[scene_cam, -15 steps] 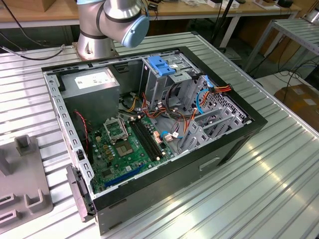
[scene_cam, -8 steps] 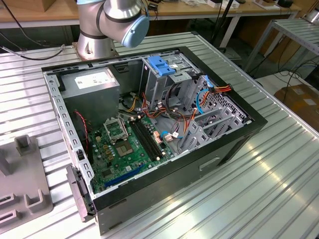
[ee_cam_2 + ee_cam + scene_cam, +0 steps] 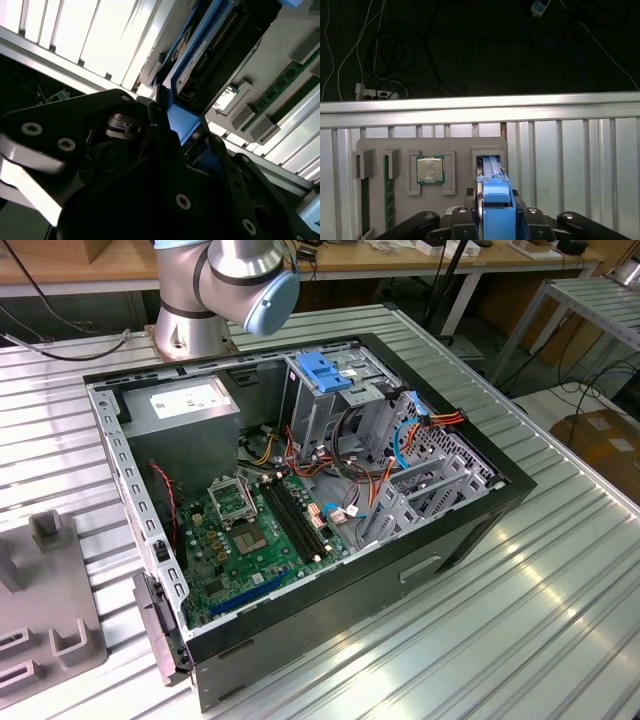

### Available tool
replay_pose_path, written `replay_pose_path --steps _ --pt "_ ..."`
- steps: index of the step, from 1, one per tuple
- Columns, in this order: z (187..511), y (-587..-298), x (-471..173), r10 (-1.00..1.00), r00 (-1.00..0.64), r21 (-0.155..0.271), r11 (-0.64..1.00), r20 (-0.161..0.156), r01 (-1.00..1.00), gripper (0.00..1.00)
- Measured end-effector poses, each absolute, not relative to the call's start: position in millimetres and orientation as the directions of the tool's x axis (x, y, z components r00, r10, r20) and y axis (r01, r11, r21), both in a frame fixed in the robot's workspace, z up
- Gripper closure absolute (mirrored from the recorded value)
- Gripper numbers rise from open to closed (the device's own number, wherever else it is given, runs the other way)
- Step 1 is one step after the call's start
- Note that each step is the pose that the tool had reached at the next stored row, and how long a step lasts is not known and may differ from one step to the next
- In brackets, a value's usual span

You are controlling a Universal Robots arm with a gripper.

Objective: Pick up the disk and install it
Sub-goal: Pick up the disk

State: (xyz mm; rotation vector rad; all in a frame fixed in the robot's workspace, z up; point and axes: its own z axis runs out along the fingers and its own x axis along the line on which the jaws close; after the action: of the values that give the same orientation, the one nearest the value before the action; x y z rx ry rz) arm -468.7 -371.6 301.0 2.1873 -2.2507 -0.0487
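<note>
The disk (image 3: 491, 169) stands on edge in a slot of the grey parts holder (image 3: 455, 145), and its blue bracket runs back between my fingers. In the second wrist view the disk (image 3: 197, 57) shows from the side, with dark metal, a pale label strip and a blue frame. My gripper (image 3: 497, 202) is shut on the blue bracket, one black finger (image 3: 479, 207) on each side; in the second wrist view the gripper (image 3: 184, 131) clamps the same blue part. The open computer case (image 3: 480, 510) lies on the table in the exterior view, its drive cage (image 3: 335, 390) at the back.
A processor chip (image 3: 430, 170) and a memory stick (image 3: 389, 192) sit in other pockets of the holder, which is at the exterior view's left (image 3: 40, 610). Inside the case are a grey power-supply box (image 3: 185, 405), the motherboard (image 3: 250, 530) and cable bundles (image 3: 390, 455). The arm's base (image 3: 215, 290) stands behind the case.
</note>
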Motion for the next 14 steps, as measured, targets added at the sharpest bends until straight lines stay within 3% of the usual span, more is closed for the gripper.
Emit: replay_pose_path --steps 14 --pt "300.4 -371.8 -468.7 -1.0 -0.021 0.024 0.021 -0.02 -0.999 0.63"
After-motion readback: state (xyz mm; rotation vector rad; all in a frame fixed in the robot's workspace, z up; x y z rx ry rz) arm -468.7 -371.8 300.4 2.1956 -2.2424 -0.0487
